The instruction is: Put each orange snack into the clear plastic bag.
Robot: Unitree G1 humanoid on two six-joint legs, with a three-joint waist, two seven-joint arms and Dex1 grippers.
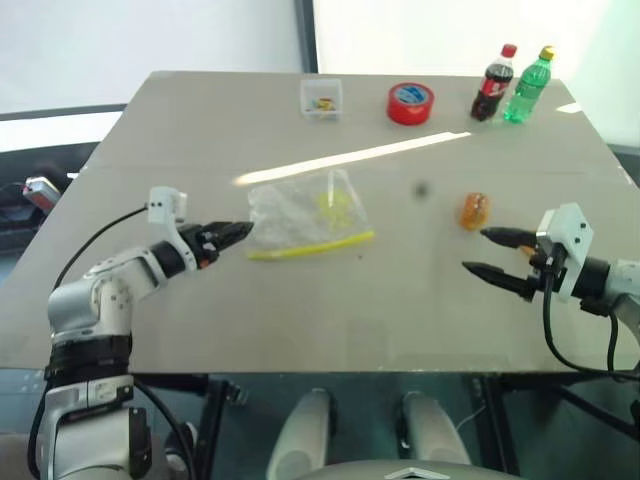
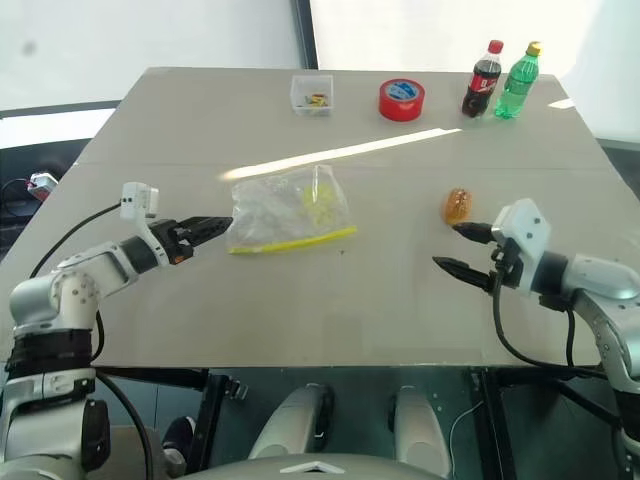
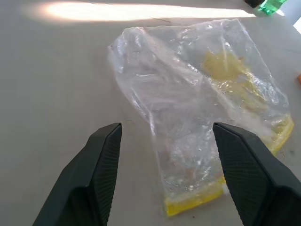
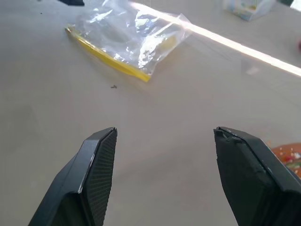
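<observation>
Orange snack (image 1: 474, 210) lies on the desk (image 1: 200, 130), just beside the right claw (image 1: 490, 252), fingers spread. Left claw (image 1: 240, 232), also spread and empty, reaches the bag (image 1: 305, 215).

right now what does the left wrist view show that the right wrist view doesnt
Left wrist view alone: the open left claw close up on the clear plastic bag, its crinkles and faint yellow print plain, plus a sliver of the green bottle. Right wrist view alone: the open right claw, the edge of an orange snack beside one finger, and a corner of the small clear box. Both share the bag with its yellow seal strip lying on the grey table.
</observation>
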